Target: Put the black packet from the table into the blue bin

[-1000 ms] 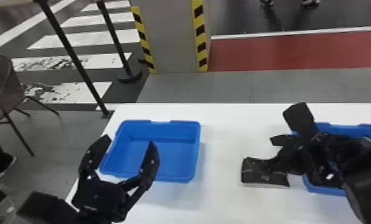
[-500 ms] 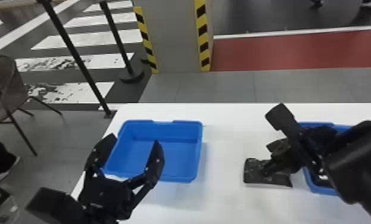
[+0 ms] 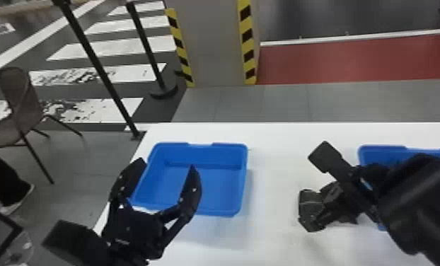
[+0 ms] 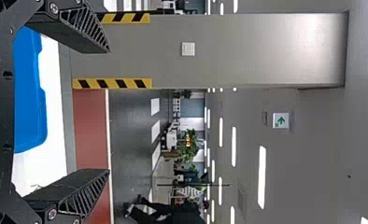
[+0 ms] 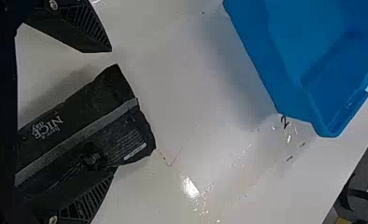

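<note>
Black packet (image 5: 72,121): on the white table (image 3: 272,240), right of centre in the head view. Long axis: oblique to the fingers of the right gripper (image 5: 112,112), lower left to upper right between them in the right wrist view. Finger spacing: wide. Visible gap at the upper finger; overlap at the lower, contact not determinable. Nearer arm: right. Before closing, centre and square to the long axis to limit twisting. Beyond: left-hand blue bin (image 3: 223,213) and right-hand blue bin (image 3: 382,150); intended one not determinable. Left gripper (image 4: 109,111): wide, lower left in the head view.
</note>
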